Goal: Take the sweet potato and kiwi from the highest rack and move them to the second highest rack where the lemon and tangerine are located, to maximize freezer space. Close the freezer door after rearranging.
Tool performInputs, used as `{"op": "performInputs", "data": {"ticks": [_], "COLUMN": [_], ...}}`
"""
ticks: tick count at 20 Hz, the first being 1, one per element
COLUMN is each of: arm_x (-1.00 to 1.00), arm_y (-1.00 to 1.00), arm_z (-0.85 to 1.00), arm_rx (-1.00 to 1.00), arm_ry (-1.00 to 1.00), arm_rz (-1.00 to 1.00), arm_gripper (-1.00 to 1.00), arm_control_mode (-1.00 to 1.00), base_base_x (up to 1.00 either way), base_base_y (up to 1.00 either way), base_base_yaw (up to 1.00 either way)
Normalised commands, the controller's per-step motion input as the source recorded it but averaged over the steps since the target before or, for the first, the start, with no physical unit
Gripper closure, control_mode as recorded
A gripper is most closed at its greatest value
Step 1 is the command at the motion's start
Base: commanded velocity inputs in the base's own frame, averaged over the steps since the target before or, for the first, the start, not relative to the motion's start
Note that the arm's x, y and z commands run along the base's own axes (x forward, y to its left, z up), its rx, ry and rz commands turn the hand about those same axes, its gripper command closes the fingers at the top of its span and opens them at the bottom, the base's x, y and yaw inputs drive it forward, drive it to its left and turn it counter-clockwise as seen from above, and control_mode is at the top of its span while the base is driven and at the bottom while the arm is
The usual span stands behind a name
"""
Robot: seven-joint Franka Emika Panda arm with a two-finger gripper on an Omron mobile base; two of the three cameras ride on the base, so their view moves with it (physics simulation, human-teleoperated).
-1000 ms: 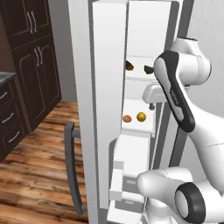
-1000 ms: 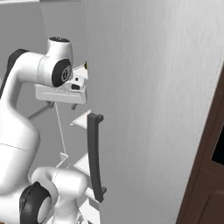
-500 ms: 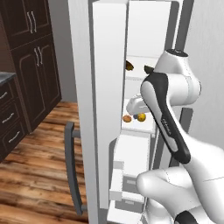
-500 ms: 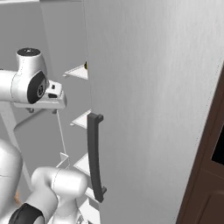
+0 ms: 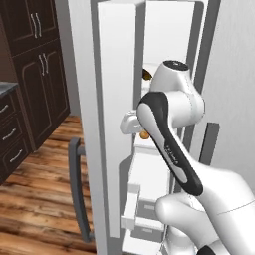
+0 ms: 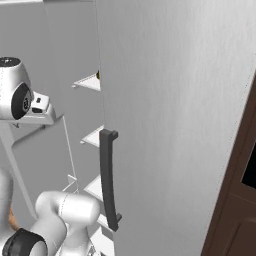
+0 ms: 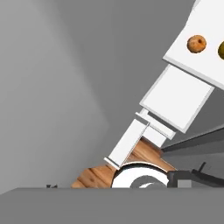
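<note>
Tangerine [image 7: 196, 43] on tilted white shelf, lemon [image 7: 221, 50] cut off at edge; tool spread apart, unseen.

I find no legible text, label, brand, number or sign anywhere. The only candidate is a short line of small light marking on the dark band of the arm's forearm [image 5: 172, 152] in my left base view, too small and blurred for me to read. The freezer door [image 6: 170, 125] and freezer [image 5: 169, 40] carry no lettering that I can read.
</note>
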Motion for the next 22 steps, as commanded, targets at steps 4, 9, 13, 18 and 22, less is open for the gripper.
{"op": "performInputs", "data": {"ticks": [4, 9, 13, 18, 22], "arm_x": [0.33, 0.03, -0.08, 0.1, 0.22], "arm_y": [0.33, 0.01, -0.46, -0.48, -0.6], "arm_z": [0.01, 0.13, 0.53, 0.74, 0.48], "arm_rx": [0.15, 0.05, 0.03, 0.09, 0.04], "arm_ry": [-0.07, -0.17, -0.28, -0.04, -0.02], "arm_rz": [0.0, -0.01, -0.14, -0.13, -0.07], "arm_gripper": [-1.0, -1.0, -1.0, -1.0, -1.0], "arm_control_mode": [-1.0, -1.0, -1.0, -1.0, -1.0], "base_base_x": [0.0, 0.0, 0.0, 0.0, 0.0], "base_base_y": [0.0, 0.0, 0.0, 0.0, 0.0], "base_base_yaw": [0.0, 0.0, 0.0, 0.0, 0.0]}}
